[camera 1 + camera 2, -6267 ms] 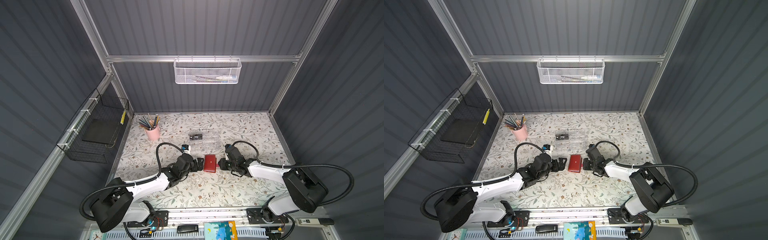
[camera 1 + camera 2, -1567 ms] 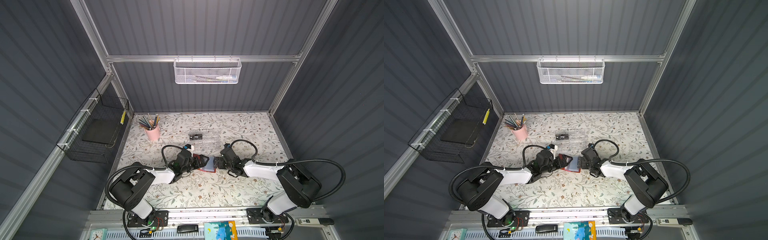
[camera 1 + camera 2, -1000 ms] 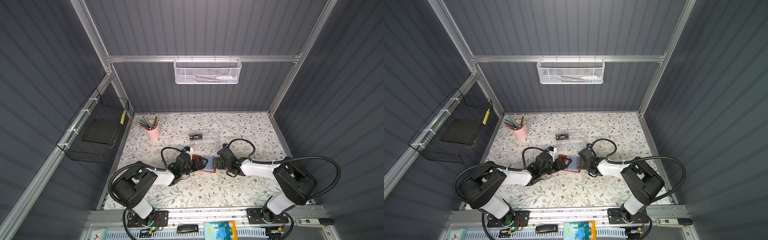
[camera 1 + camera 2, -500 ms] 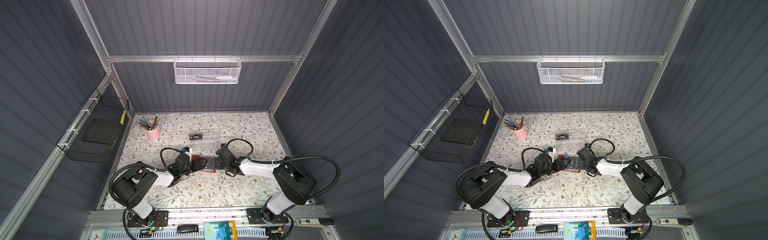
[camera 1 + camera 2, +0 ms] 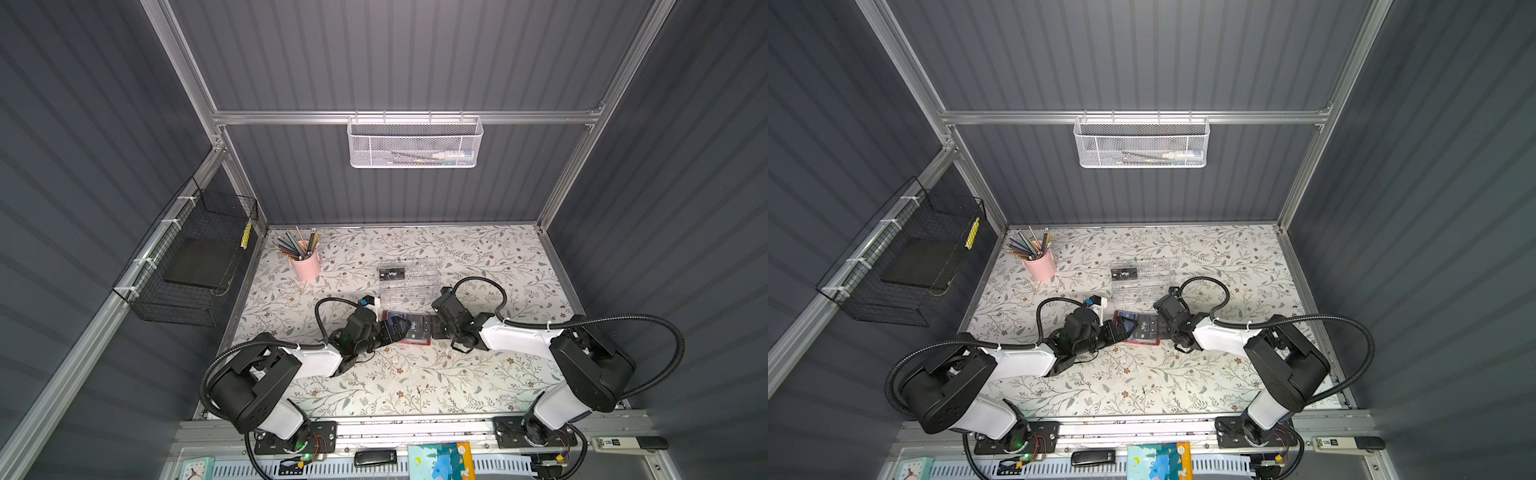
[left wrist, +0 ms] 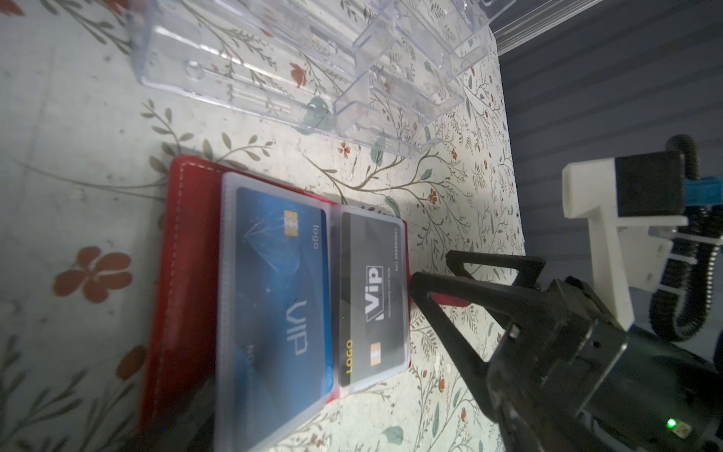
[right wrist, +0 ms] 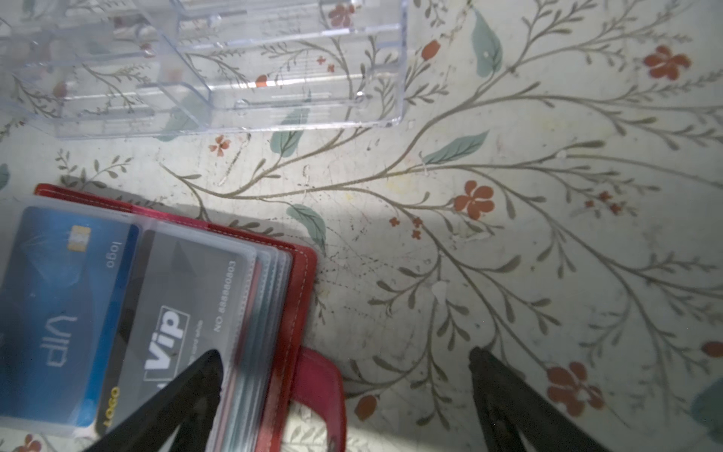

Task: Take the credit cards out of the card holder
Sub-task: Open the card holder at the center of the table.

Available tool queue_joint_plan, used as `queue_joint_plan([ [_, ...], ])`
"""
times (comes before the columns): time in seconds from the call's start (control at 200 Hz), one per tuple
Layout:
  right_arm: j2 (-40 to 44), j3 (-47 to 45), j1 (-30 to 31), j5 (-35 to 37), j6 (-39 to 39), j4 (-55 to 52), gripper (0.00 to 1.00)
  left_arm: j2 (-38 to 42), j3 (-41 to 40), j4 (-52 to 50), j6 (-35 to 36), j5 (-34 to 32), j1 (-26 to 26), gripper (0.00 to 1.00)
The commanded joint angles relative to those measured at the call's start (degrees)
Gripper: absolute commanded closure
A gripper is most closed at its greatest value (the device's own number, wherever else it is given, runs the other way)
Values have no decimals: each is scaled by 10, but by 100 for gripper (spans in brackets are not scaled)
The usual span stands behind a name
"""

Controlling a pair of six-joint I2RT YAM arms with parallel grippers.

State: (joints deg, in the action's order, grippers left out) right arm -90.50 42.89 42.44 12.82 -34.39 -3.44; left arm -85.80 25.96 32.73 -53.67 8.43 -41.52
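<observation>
Table (image 5: 415,374): floral sheet, grey panels closing three sides, wide bare stretch on the near side toward the arm bases.
Holder (image 6: 187,274): mid-table, lying open and flat, red cover down, clear sleeves up; in both top views (image 5: 1144,342) right between the two arms.
Blue card (image 6: 277,289): face up in the sleeve on the left arm's side, all four edges inside the plastic.
Black card (image 6: 369,305): in the neighbouring sleeve on the right arm's side, white "Vip" up, tucked in too.
Tab (image 7: 321,383): poking out past the holder's right edge onto the table.
Box (image 6: 274,78): clear acrylic, just beyond the holder's far edge, only a narrow strip of table between them; another black card (image 5: 392,274) in its far left corner.
Left gripper (image 5: 395,326): low over the holder's left half, fingers apart, gripping nothing.
Right gripper (image 7: 344,356): spread wide, straddling the tab; one fingertip (image 7: 203,371) over the black card's sleeve edge, the other over bare table; touching or not, cannot tell.
Room right: open table from the holder out to the wall, crossed only by the right arm.
Room left: open as far as the cup (image 5: 306,266) of pencils in the far left corner, well apart.
</observation>
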Motion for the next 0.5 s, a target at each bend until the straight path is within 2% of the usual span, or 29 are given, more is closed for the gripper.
queue_joint_plan([
  [0.0, 22, 12, 3, -8, 3, -13, 1, 8, 1, -32, 17, -11, 5, 0],
  [0.22, 76, -14, 3, -65, -16, 34, 1, 2, 2, -20, 11, -1, 7, 0],
  [0.495, 78, -28, 0, -139, -42, 93, 1, 123, 4, -122, 32, -14, 33, 0],
])
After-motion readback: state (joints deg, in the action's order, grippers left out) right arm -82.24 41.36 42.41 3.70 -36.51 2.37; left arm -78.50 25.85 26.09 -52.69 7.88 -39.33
